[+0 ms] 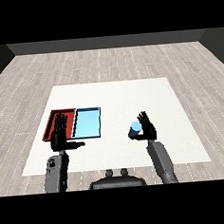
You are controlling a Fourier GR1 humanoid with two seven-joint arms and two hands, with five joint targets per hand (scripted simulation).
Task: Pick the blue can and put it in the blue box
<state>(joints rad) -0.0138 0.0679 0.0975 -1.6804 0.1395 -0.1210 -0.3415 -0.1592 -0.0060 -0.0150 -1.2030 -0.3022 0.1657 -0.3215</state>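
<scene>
Blue can sits at right palm, fingers still open, over white bench, right of both trays. Left hand flat, fingers straight, holding nothing, over red tray. Light blue tray lies just beside red tray, on its right. Grey wood floor all round bench. Dark wall at back.

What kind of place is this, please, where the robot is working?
It looks like a plain test room, probably set up only for this sorting job: a white table on a grey wood-plank floor, dark walls behind, and only a red tray, a light blue tray and a blue can.
</scene>
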